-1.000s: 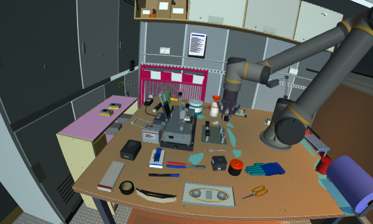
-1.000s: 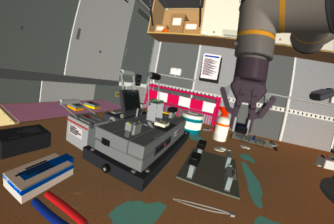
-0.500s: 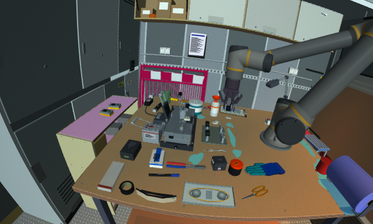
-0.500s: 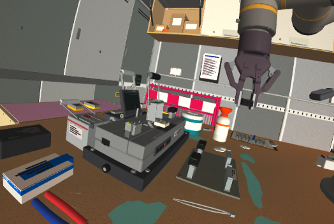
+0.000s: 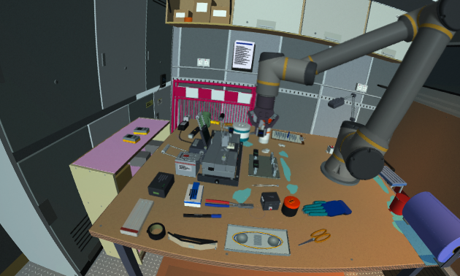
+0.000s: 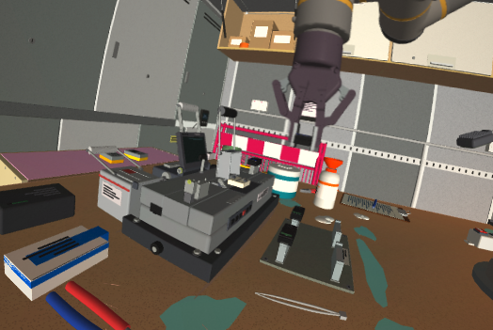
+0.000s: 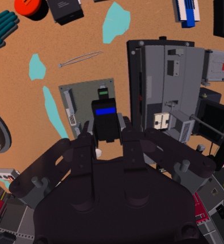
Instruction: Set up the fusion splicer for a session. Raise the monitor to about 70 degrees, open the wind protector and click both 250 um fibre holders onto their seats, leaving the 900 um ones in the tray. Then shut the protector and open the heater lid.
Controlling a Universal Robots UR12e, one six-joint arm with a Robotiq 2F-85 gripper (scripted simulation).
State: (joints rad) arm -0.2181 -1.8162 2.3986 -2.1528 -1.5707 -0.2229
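My gripper (image 7: 105, 129) hangs high above the bench, over the far end of the holder tray (image 5: 264, 166), with its fingers closed on a black fibre holder with a blue stripe (image 7: 105, 118). The same holder shows between the fingertips in the second side camera (image 6: 301, 139). On the tray another black holder with a green stripe (image 7: 102, 93) sits at the splicer side, and two grey holders (image 7: 70, 110) lie along the other side. The fusion splicer (image 5: 220, 155) stands left of the tray, its monitor (image 6: 192, 149) raised and its wind protector (image 6: 229, 164) standing open.
A white bottle with an orange cap (image 6: 327, 184) stands just behind the tray, below my gripper, beside a white and teal tub (image 6: 285, 180). Tweezers (image 6: 301, 306) lie in front of the tray. The arm's base (image 5: 344, 164) stands to the right.
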